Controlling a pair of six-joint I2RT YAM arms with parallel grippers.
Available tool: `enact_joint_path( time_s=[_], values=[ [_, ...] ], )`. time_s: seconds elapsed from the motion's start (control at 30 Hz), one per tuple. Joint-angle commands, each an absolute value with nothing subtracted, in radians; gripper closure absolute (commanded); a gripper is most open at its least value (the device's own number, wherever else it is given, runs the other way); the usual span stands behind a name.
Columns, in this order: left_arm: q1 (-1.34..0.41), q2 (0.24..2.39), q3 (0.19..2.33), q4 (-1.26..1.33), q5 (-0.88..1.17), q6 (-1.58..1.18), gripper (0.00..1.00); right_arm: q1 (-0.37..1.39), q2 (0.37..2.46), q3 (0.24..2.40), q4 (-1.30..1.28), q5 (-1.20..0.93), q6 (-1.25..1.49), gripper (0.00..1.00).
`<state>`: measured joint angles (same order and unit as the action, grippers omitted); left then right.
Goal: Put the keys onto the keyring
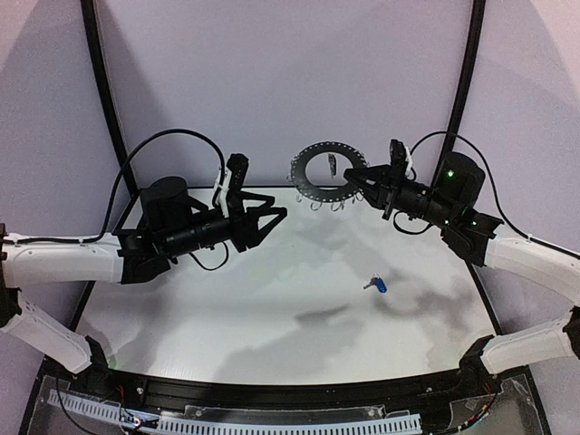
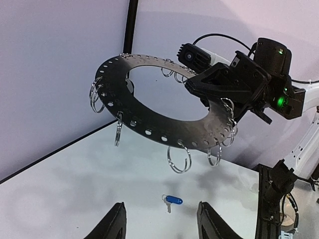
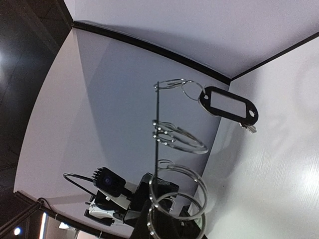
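Observation:
The keyring (image 1: 304, 181), a flat dark ring with wire clips round its rim, is held up in the air over the far side of the table. My right gripper (image 1: 356, 177) is shut on its right rim, as the left wrist view shows (image 2: 214, 84). One of the keys, with a black oblong tag (image 3: 228, 105), hangs from a clip on the ring (image 3: 157, 114). The other key, with a blue tag (image 1: 376, 285), lies loose on the table right of centre (image 2: 172, 200). My left gripper (image 1: 272, 217) hovers open left of the ring (image 2: 149, 122), nothing between its fingers (image 2: 112, 226).
The white table (image 1: 227, 299) ends at a back edge just below the ring. Two black curved frame posts (image 1: 104, 91) (image 1: 467, 82) stand against the pale backdrop. Several empty wire clips (image 2: 178, 159) dangle under the ring.

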<state>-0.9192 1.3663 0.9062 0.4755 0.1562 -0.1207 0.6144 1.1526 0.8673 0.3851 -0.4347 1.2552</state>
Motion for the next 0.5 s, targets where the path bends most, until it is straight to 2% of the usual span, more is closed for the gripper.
enact_joint_path(
  time_s=[0.0, 0.07, 0.1, 0.23, 0.33, 0.47],
  values=[
    [-0.921, 1.361, 0.908, 0.467, 0.161, -0.085, 0.52, 0.623, 1.153, 0.887, 0.429, -0.524, 1.209, 1.0],
    [-0.921, 1.339, 0.893, 0.459, 0.149, -0.063, 0.52, 0.62, 1.157, 0.941, 0.332, -0.608, 1.121, 1.0],
    [-0.921, 1.314, 0.882, 0.441, 0.141, -0.046, 0.5, 0.62, 1.159, 1.012, 0.164, -0.679, 0.976, 1.0],
    [-0.921, 1.202, 0.857, 0.301, 0.208, -0.013, 0.44, 0.618, 1.149, 1.132, -0.184, -0.72, 0.691, 1.0],
    [-0.922, 1.088, 0.812, 0.172, 0.338, 0.07, 0.42, 0.614, 1.135, 1.167, -0.207, -0.851, 0.611, 1.0],
    [-0.922, 1.011, 0.775, 0.129, 0.371, 0.088, 0.4, 0.613, 1.153, 1.198, -0.239, -0.972, 0.572, 1.0]
  ],
)
